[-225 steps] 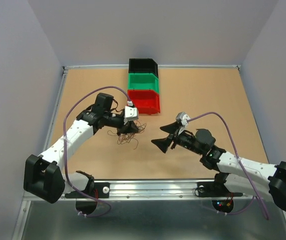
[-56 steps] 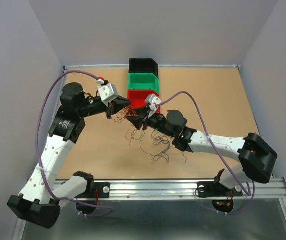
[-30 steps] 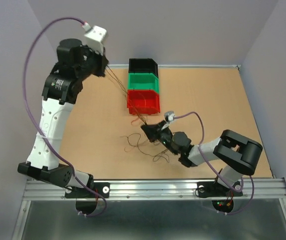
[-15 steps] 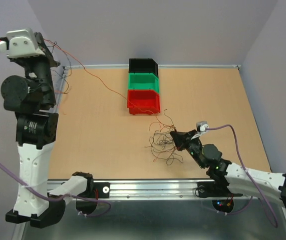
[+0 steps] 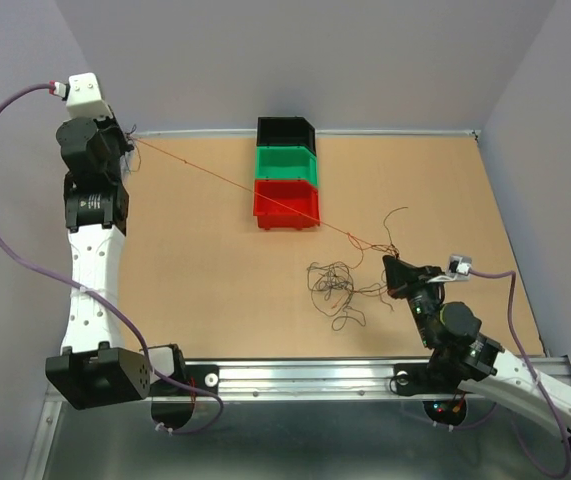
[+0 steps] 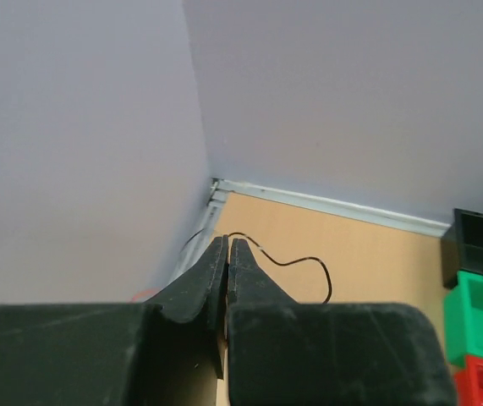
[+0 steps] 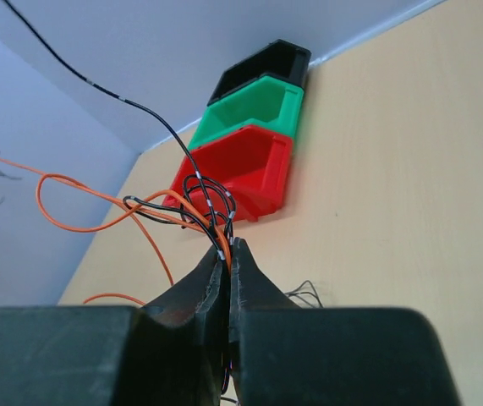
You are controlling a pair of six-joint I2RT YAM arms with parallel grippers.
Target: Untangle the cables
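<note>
My left gripper (image 6: 227,242) has its two black fingers pressed together at the tips, pinching a hair-thin dark wire (image 6: 296,260) that curls out from between them. It is raised above the far left corner of the tan wooden table (image 5: 185,260). My right gripper (image 7: 228,247) is squeezed tight as well, nipping a small knot of black and orange strands from the thin, flexible cables (image 5: 337,290), and it sits well above the near right part of the table. Between the two grippers a single orange strand (image 5: 195,170) runs taut in a straight line, crossing over the red plastic bin (image 5: 287,203). The loose, curly rest of the cables lies on the table just left of the right gripper, toward the near edge and apart from the bins. The red bin is the nearest in a row at the middle of the far edge, with a green plastic bin (image 5: 285,160) touching it behind and a black plastic bin (image 5: 285,130) against the far edge.
</note>
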